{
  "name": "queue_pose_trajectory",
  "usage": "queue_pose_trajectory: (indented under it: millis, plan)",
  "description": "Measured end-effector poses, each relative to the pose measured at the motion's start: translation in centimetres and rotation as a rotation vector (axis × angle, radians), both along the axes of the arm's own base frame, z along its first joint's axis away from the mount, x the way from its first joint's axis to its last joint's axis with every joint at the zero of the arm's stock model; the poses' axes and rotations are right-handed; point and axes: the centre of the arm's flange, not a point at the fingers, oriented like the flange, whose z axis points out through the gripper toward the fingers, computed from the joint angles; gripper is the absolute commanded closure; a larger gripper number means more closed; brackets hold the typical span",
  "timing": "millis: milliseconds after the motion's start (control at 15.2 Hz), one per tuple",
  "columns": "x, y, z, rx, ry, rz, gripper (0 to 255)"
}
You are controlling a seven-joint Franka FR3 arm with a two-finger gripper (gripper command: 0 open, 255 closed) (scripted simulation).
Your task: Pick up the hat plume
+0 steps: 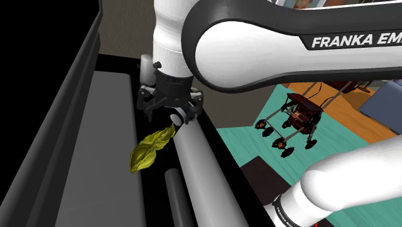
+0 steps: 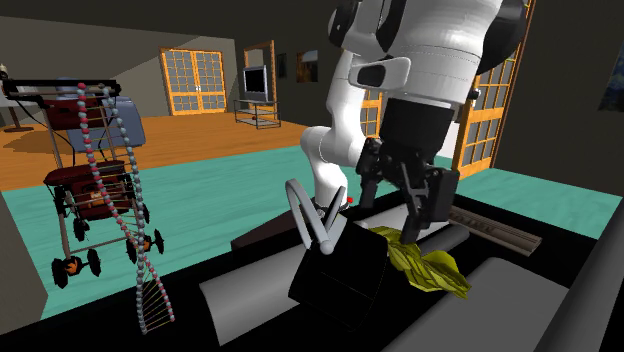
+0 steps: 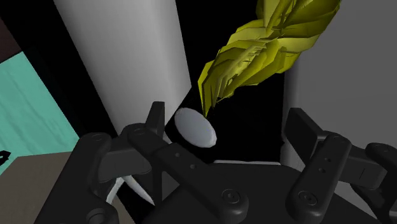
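The hat plume (image 1: pixel 151 149) is a yellow-green, leaf-like feather lying in the dark gap between a grey slab (image 1: pixel 103 161) and a grey roll (image 1: pixel 196 167). My black gripper (image 1: pixel 171 115) hangs just over its upper end with the fingers apart. In the wrist view the plume (image 3: pixel 261 51) stretches away from the gripper (image 3: pixel 229 127). A separate pale round object sits between the fingers (image 3: pixel 156 121), close to one of them and clasped by neither. From the second exterior view the gripper (image 2: pixel 397 203) stands right above the plume (image 2: pixel 428 266).
A short dark cylinder (image 1: pixel 177 193) lies beside the grey roll. A black box (image 2: pixel 340 268) stands near the plume. On the teal floor is a red walker (image 2: pixel 88 185), and on the black surface stands a beaded helix (image 2: pixel 130 230). A black raised edge (image 1: pixel 58 109) borders the slab.
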Motion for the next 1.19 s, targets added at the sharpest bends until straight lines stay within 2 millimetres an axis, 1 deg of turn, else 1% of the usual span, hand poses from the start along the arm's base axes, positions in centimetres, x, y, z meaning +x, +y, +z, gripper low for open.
queue_pose_trajectory:
  millis: [198,264,924,1188]
  plan:
    - [0.1,0.0,-1.5,0.000,0.000,-0.001,0]
    - [0.1,0.0,-1.7,0.000,0.000,-0.001,255]
    - [0.1,0.1,-1.7,0.001,-0.003,0.000,255]
    - [0.1,0.0,-0.4,0.000,0.000,-0.001,255]
